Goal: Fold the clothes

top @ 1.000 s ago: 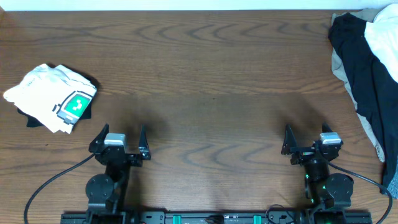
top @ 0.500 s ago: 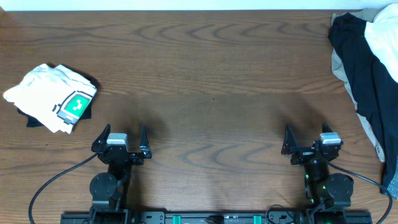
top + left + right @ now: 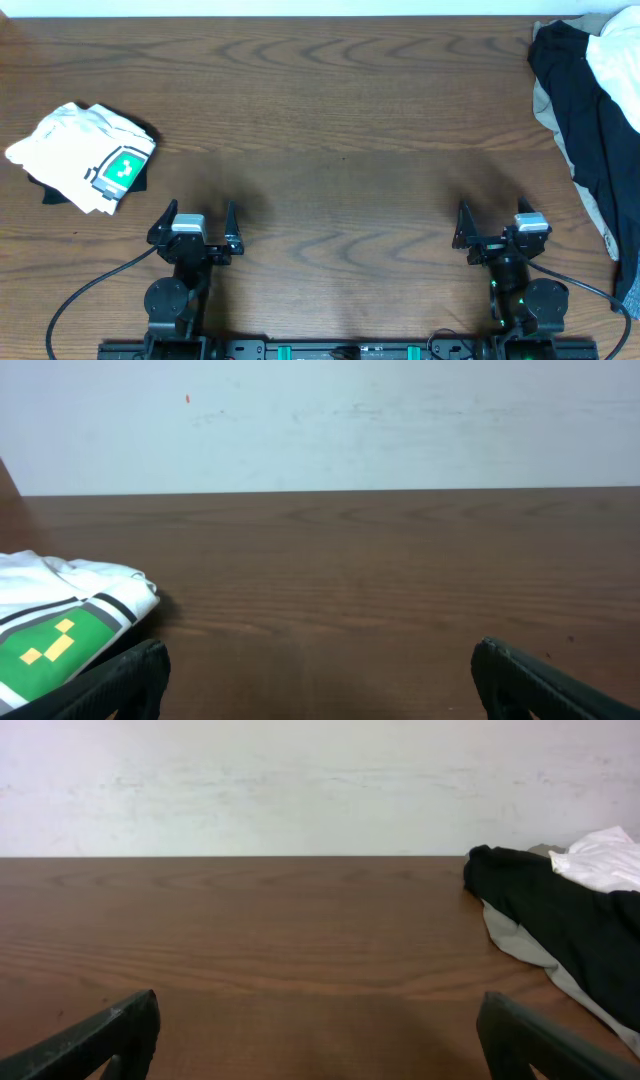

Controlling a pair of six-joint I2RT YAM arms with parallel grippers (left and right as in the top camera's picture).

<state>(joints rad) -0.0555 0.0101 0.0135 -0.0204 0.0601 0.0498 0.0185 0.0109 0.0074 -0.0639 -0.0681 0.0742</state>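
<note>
White T-shirt (image 3: 85,160) noted bunched at left edge of table (image 3: 340,130), green square print (image 3: 122,168) uppermost, lying partly over small black garment (image 3: 48,190). Not yet spread; no fold made. Left gripper (image 3: 198,218) parked at near edge, fingers spread wide, nothing held; shirt ahead and to its left, apart from it. Right gripper (image 3: 493,222) likewise wide, unloaded, well apart from shirt. Black-and-pale heap (image 3: 585,100) lies at far right. Mid-table judged reserved for spreading.

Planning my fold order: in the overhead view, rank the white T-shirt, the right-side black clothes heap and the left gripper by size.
1. black clothes heap, though cropped by the frame edge
2. white T-shirt
3. left gripper
</note>
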